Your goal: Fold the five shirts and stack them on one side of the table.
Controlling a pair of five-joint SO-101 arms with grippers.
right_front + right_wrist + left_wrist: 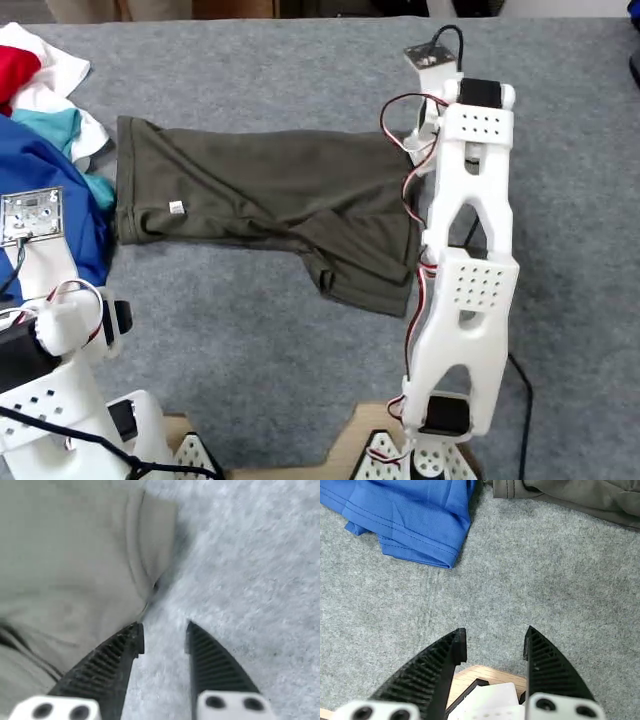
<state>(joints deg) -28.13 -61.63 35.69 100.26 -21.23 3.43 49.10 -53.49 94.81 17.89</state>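
From the high view, the olive shirt [260,200] lies flat in the middle of the grey bench [250,340], its long side running from 9 o'clock to 3 o'clock, with a folded flap bunched toward 5 o'clock. Up at 10 o'clock sits the heap – red shirt [15,65] and white shirt [50,75] at the corner, teal shirt [55,125] just below them, and blue shirt [40,180] spilling down the 9 o'clock edge, touching the olive shirt's near end. The right arm [470,280] stretches from 5 o'clock up to 1 o'clock, its wrist right over the olive shirt's 3 o'clock edge. The left arm [50,350] is tucked in at 8 o'clock, beside the blue shirt.

On to the left wrist view: the left tool [495,632] is released, fingers spread wide with nothing between them, hanging over bare bench. The blue shirt's hemmed corner lies well ahead of the fingers, and the olive shirt's edge sits just beside it. A wooden board [485,672] shows under the tool's base.

Right wrist view now – the right tool [164,626] is released too, fingers parted. One finger sits at the very edge of the olive shirt, the other over bare bench, and the shirt's folded hem runs away just ahead of the tips.
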